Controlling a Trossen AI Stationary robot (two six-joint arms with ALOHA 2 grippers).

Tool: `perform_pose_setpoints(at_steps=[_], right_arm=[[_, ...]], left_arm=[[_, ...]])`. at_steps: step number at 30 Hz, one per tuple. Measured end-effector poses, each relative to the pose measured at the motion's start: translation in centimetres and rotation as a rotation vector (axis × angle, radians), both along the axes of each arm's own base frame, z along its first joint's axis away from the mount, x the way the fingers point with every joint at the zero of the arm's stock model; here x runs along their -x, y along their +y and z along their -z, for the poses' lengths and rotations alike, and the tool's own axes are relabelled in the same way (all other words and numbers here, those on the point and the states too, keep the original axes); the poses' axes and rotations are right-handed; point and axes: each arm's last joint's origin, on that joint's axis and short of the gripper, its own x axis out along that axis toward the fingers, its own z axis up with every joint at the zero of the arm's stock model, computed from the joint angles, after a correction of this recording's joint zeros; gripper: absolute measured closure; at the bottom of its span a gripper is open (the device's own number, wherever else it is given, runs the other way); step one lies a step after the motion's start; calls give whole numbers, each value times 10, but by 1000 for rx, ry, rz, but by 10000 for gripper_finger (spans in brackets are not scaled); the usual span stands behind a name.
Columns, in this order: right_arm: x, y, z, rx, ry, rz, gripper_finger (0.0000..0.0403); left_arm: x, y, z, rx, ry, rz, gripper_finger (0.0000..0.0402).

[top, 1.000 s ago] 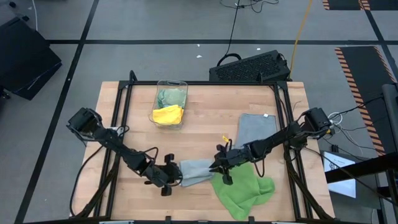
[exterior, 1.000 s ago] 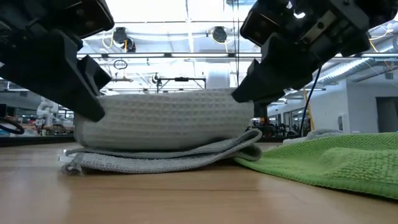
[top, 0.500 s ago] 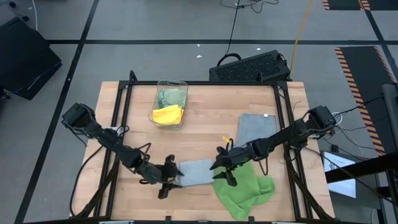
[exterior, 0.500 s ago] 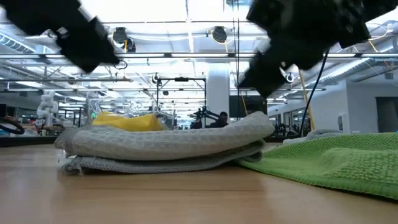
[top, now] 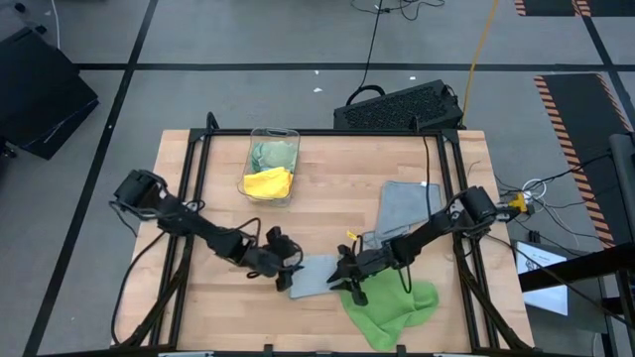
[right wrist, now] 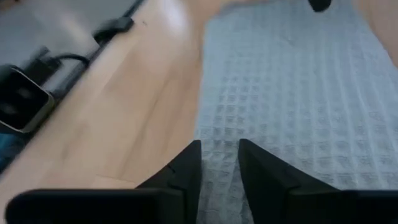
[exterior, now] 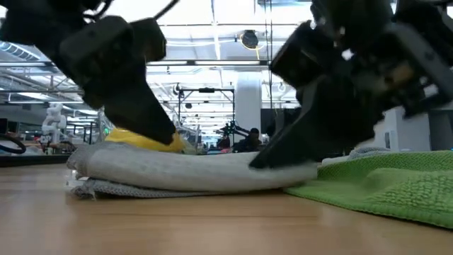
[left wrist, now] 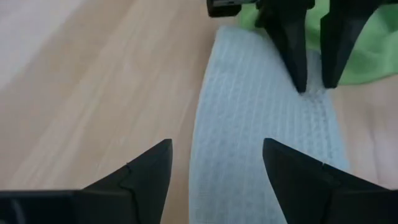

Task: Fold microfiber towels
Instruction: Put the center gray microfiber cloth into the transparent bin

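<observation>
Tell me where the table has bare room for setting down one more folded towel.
Bare wood lies between the clear bin and the flat grey towel, and along the left front edge. It is crowded around the folded grey towel and green towel, where both tools work.

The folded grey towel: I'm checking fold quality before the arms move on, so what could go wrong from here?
1. The right claw presses on the folded grey towel with fingers nearly together; pulling away could drag the top layer and undo the fold.
2. The left claw, open at the opposite edge, could snag that edge as it leaves.
3. The towel touches the bright green towel; sliding it may bunch both.
</observation>
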Motion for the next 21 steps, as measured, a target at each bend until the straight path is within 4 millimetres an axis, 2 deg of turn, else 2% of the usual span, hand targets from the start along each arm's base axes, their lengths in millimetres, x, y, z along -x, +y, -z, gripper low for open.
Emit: perform_pose_setpoints(at_steps=[4, 15, 18, 21], right_arm=[[0, 0, 7, 17, 21, 11, 320], [0, -2, 6, 81, -5, -16, 325], [-1, -3, 6, 97, -6, 4, 325], [-1, -4, 6, 114, -16, 21, 325]], left_arm=[[-1, 8, 11, 21, 83, -12, 149], [-8, 25, 25, 268, 222, 39, 154], [-8, 22, 29, 258, 235, 65, 186], [-9, 19, 33, 230, 235, 111, 247]])
